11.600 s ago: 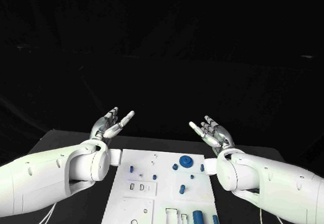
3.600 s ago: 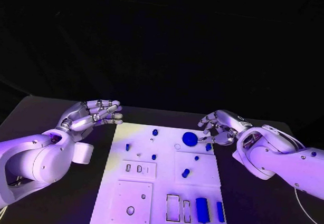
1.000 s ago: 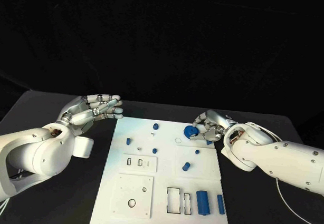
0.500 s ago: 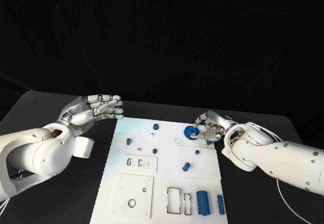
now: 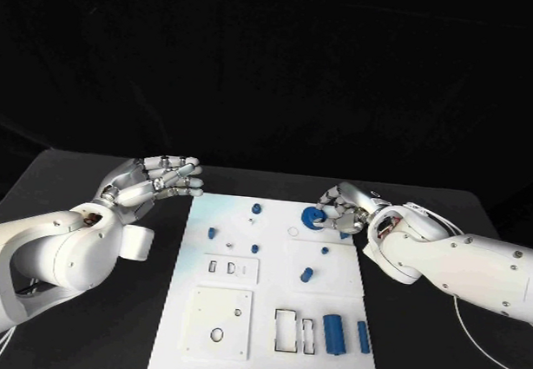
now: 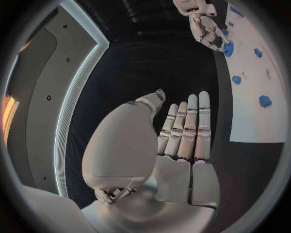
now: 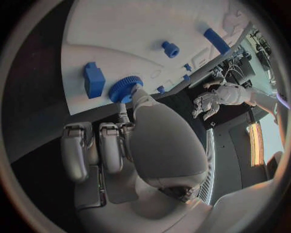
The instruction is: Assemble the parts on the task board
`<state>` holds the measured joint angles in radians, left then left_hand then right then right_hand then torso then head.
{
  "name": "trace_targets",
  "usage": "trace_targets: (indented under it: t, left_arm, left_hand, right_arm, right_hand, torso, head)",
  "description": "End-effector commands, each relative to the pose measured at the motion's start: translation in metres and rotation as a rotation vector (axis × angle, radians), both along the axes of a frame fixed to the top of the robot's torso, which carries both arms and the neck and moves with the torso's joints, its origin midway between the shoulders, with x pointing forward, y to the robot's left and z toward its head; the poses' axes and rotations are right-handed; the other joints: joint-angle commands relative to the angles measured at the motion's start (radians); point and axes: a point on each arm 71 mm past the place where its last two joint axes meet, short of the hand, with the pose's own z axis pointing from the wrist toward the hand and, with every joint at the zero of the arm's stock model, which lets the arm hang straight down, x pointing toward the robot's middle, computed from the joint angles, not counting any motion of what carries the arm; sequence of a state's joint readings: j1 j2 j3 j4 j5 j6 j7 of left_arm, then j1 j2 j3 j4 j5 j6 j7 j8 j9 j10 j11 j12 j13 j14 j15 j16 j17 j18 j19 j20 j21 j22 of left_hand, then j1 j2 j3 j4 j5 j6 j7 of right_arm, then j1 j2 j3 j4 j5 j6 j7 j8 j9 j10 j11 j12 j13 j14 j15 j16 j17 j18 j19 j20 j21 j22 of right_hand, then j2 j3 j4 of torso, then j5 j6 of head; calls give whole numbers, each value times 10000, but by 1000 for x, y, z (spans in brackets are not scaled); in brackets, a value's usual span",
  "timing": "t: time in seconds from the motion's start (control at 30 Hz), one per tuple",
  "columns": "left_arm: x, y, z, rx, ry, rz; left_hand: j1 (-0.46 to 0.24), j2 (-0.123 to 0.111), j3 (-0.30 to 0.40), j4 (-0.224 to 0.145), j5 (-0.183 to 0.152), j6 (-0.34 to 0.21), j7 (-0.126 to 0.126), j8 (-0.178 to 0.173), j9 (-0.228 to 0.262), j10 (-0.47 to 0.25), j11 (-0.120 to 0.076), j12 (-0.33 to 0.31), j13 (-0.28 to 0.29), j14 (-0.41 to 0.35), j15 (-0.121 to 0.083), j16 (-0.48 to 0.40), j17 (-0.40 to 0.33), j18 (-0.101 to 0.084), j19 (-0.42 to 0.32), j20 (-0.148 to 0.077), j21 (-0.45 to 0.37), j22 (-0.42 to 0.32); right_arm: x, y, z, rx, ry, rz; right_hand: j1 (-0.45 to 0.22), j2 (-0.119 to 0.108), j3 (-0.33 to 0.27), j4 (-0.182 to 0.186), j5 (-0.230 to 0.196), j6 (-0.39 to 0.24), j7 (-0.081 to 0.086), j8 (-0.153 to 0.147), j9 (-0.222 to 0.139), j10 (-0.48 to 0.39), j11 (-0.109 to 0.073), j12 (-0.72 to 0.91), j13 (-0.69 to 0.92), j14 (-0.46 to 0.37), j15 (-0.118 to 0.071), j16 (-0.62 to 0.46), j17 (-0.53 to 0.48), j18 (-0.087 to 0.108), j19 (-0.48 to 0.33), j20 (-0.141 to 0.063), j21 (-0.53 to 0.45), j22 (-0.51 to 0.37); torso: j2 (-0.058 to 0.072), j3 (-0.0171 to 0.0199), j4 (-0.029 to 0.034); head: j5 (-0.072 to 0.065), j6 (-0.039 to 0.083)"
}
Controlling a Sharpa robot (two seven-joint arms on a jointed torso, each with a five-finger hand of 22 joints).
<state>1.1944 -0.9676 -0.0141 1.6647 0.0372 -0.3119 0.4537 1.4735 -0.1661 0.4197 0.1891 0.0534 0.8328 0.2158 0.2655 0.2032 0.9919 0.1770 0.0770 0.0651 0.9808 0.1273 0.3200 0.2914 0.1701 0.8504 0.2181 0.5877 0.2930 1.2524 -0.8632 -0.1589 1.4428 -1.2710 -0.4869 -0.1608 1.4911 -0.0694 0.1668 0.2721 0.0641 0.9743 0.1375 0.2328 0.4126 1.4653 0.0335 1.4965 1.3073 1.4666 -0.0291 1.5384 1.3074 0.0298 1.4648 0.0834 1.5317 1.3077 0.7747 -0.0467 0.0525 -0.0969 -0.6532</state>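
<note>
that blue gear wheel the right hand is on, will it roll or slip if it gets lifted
Probably stiff and light: the blue gear looks like a small solid plastic disc. Its toothed rim, clear in the right wrist view, should give the right hand some bite, so slipping seems unlikely. Flat on the task board it should stay put; dropped on edge, it could roll.

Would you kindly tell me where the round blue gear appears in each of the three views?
Head view: blue gear at the task board's far right, touched by the right hand.
Left wrist view: gear beside that hand.
Right wrist view: gear at that hand's fingers.
Shared landmark: the task board.
</note>
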Motion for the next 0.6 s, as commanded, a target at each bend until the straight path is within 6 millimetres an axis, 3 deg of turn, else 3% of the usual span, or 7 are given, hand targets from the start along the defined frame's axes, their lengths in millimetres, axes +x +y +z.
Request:
trace_targets:
  t: [0.03,0.13,0.2,0.3,0.4,0.6]
  left_arm:
    - [-1,-2,1,-90,-57,-214]
    - [0,-2,1,-86,-51,-212]
    - [0,-2,1,-87,-49,-218]
    - [0,-2,1,-91,-46,-230]
    - [0,-3,1,-96,-41,-248]
    - [0,-5,0,-110,-34,-290]
  left_hand:
    - [-100,-21,-66,8,-27,-47,122,-36,0,-28,32,-36,14,-82,19,-65,9,77,-75,10,40,-3]
    - [-100,-21,-66,8,-27,-47,122,-36,0,-28,32,-36,14,-82,19,-65,9,77,-75,10,40,-3]
    - [-100,-21,-66,8,-27,-47,122,-36,0,-28,32,-36,14,-82,19,-65,9,77,-75,10,40,-3]
    - [-100,-21,-66,8,-27,-47,122,-36,0,-28,32,-36,14,-82,19,-65,9,77,-75,10,40,-3]
    - [-94,-17,-69,-1,-27,-47,117,-37,4,-26,30,-43,15,-85,19,-76,24,82,-84,16,47,-3]
    - [-94,-17,-69,-1,-27,-47,117,-37,4,-26,30,-43,15,-85,19,-76,24,82,-84,16,47,-3]
  right_arm:
    - [-5,6,8,219,-859,-39]
    - [-10,14,16,339,-1386,121]
    - [-13,20,21,314,-1616,269]
    - [-19,34,29,152,-1969,626]
    - [-25,55,36,-107,-2317,1115]
    - [-28,86,39,-441,-2611,1702]
  right_hand:
    - [12,30,59,46,15,470,-305,178,30,471,-45,47,1807,831,-72,57,1615,-191,785,-83,92,2321]
    - [7,-8,78,38,16,468,-310,175,25,472,-47,48,1809,835,-71,62,1636,-208,829,-84,140,2370]
    - [5,-38,94,30,17,473,-311,177,23,472,-50,47,1809,835,-71,62,1636,-213,843,-86,155,2386]
    - [-17,-67,108,36,15,481,-310,179,20,463,-48,34,1796,833,-73,59,1623,-208,830,-87,141,2372]
    - [-76,-105,136,64,15,492,-307,180,14,460,-44,28,1792,834,-73,59,1628,-210,834,-88,145,2378]
    - [-96,-113,154,75,17,499,-309,181,11,465,-44,32,1799,832,-74,57,1621,-219,857,-89,170,2403]
  torso:
    - [10,9,-25]
    - [7,23,-41]
    - [-7,13,-43]
    - [-21,-14,-29]
    - [3,1,-3]
    - [-11,-9,44]
  head:
    - [50,9]
    - [76,26]
    - [64,30]
    - [54,28]
    - [47,25]
    - [57,-1]
